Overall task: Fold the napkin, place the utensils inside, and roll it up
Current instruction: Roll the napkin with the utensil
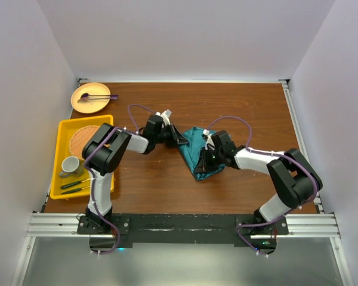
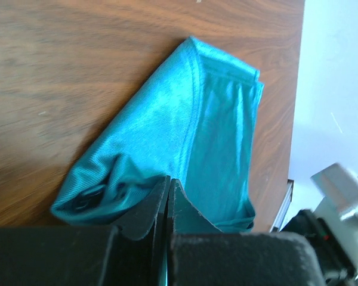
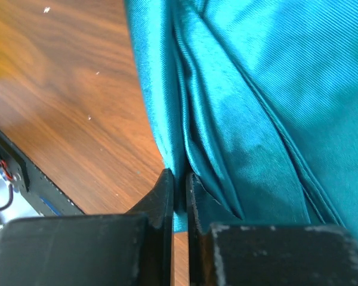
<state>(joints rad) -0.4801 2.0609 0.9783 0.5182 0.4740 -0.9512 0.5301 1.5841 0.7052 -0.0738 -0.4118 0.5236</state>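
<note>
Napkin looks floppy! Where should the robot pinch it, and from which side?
Probably the stitched edges, low from the sides: the napkin lies flat in folded layers, so only an edge fits a pinch. The left gripper pinches its left corner, the right gripper its front fold.

Top looks down; wrist cameras hug the napkin (image 2: 197,137).
</note>
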